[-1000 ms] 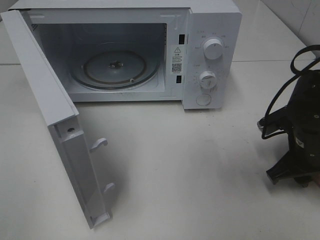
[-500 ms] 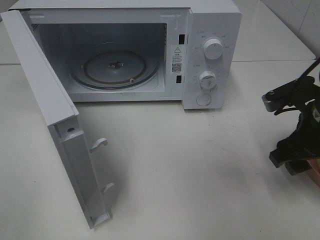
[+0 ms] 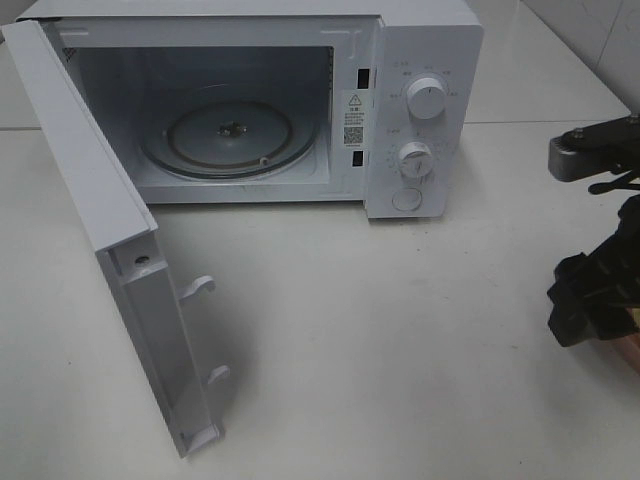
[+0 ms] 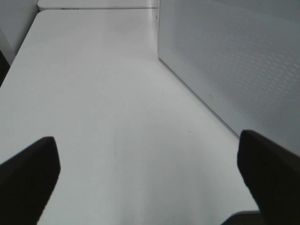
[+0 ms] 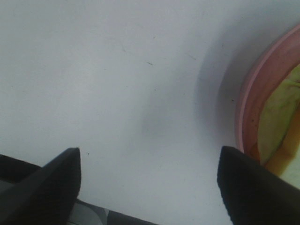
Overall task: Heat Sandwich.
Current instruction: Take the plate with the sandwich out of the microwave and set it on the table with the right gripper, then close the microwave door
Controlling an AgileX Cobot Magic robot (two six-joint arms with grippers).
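At the table's right edge, the right gripper [image 5: 149,187] hangs with jaws spread beside the round pink plate [image 5: 245,101] holding the pale yellowish sandwich [image 5: 276,117]; best pinch the plate's rim squarely, level, before carrying toward the open white microwave [image 3: 300,110].

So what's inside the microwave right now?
Only the round glass turntable sits inside the open microwave; no food there. The far left corner hides behind the door.

White table [image 3: 400,330], round pink plate [image 5: 251,98] at its right edge, wall tiles [image 3: 585,30] behind
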